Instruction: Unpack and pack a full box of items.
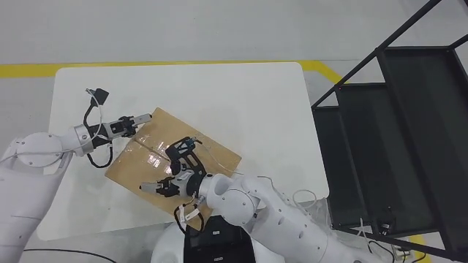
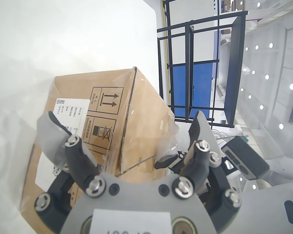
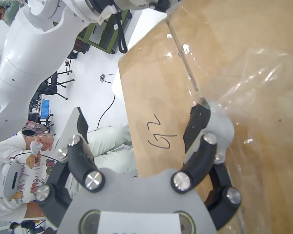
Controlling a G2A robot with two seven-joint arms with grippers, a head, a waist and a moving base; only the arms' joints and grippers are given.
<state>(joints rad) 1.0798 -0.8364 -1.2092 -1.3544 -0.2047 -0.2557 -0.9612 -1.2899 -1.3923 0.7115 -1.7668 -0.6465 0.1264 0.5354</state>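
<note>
A closed cardboard box [image 1: 157, 142] sealed with clear tape lies at an angle on the white table [image 1: 219, 95]. My left gripper [image 1: 141, 120] stands open at the box's far left corner; in the left wrist view the left gripper [image 2: 123, 120] straddles that corner of the box [image 2: 146, 103], with one finger along the labelled side. My right gripper [image 1: 157, 185] is open at the box's near edge. In the right wrist view the right gripper [image 3: 139, 113] has one fingertip [image 3: 197, 120] on the box top [image 3: 156, 79] against loose, crinkled tape [image 3: 258, 79], and the other finger hangs off the box's side.
A black metal shelf rack [image 1: 395, 131] stands right of the table. The far and right parts of the tabletop are bare white. The box sits close to the table's near left edge.
</note>
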